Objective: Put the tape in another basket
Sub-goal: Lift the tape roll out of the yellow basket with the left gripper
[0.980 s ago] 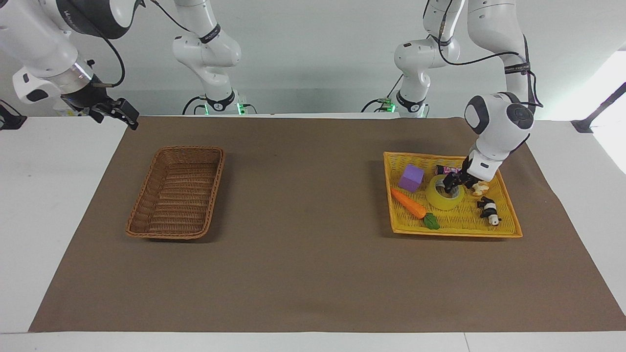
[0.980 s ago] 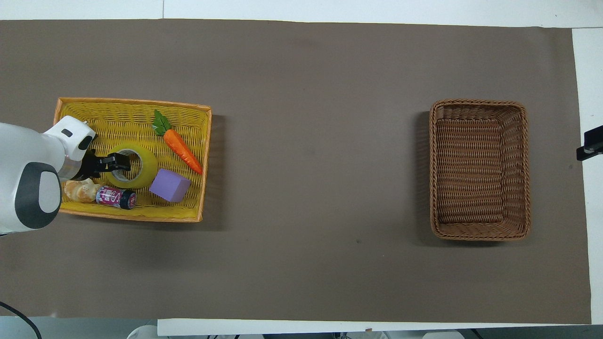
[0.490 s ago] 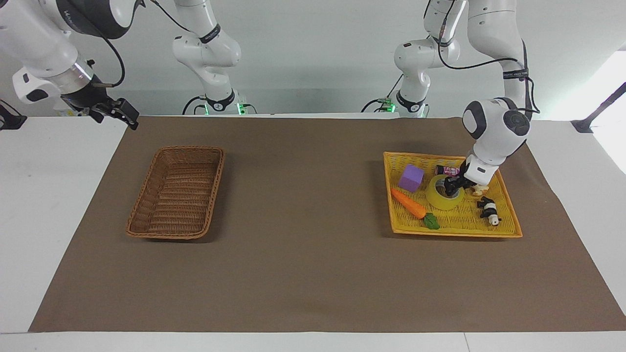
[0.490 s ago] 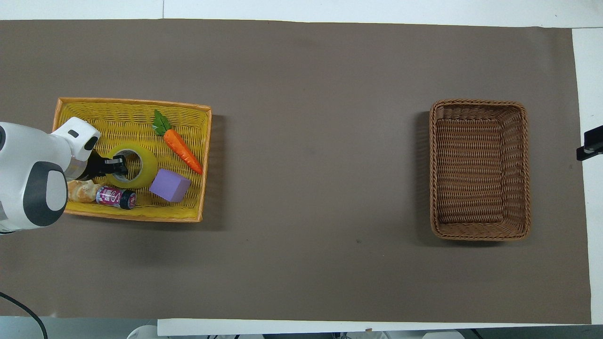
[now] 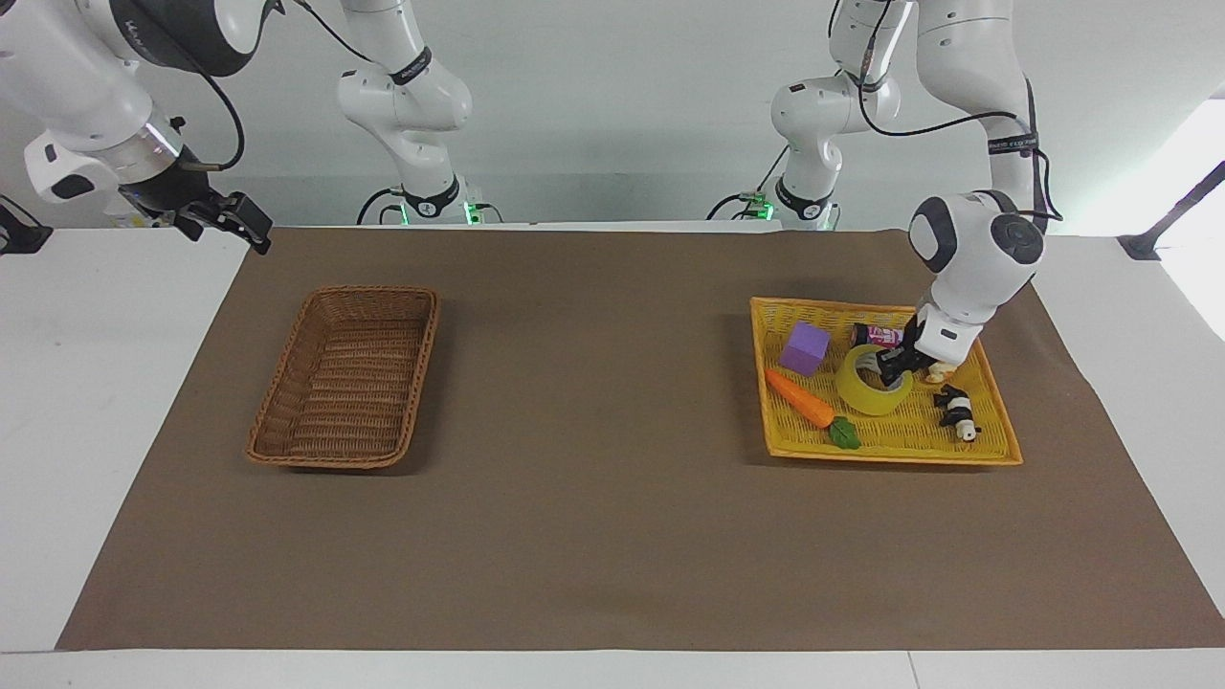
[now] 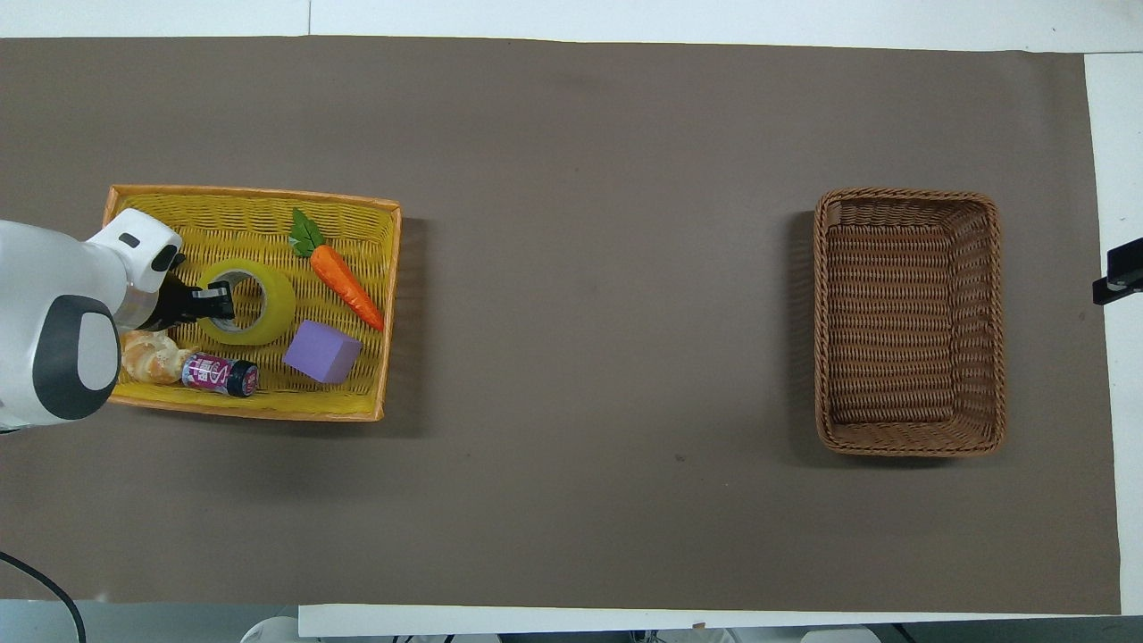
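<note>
The yellow tape [image 5: 867,387] [image 6: 253,302] is in the yellow woven tray [image 5: 991,402] [image 6: 241,201] at the left arm's end of the table. My left gripper [image 5: 894,365] [image 6: 214,302] is shut on the roll's wall, one finger inside the core and one outside. The dark brown wicker basket [image 5: 346,376] [image 6: 909,321] stands empty at the right arm's end. My right gripper [image 5: 239,222] [image 6: 1116,272] hangs open over the mat's edge by that basket, and the right arm waits.
In the tray with the tape lie a purple cube [image 5: 804,348] [image 6: 322,351], a toy carrot [image 5: 804,402] [image 6: 344,279], a pink-labelled bottle [image 5: 876,334] [image 6: 219,374], a bread-like piece [image 6: 147,357] and a black-and-white toy [image 5: 957,411]. A brown mat [image 5: 612,498] covers the table.
My left gripper closed on the tape's wall. The roll then shifted a little away from the robots in the tray. The right arm stayed still.
</note>
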### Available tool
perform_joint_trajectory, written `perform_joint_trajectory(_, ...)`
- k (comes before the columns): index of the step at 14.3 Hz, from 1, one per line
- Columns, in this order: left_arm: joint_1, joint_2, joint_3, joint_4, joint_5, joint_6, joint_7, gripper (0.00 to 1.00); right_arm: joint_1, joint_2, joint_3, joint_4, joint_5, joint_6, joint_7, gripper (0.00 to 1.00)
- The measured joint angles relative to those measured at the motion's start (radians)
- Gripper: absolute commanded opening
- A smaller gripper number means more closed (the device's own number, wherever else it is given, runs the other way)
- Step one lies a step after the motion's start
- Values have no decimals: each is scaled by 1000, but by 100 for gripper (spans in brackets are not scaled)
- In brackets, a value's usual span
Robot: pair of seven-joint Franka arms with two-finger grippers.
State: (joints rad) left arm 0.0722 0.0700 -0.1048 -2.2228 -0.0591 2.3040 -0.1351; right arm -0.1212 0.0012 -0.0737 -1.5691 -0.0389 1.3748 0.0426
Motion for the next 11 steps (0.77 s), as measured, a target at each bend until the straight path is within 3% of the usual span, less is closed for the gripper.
perform_joint_trajectory(4,0,0,0,200,-25,-171,-54,0,0,0,0,0,0,0,0,100)
perform_joint_trajectory(6,-14,0,-5,251,-36,-217,-126,0,0,0,0,0,0,0,0,100)
perform_joint_trajectory(11,-270,6,-22,264,-49,-213,-502,0,0,0,0,0,0,0,0,100)
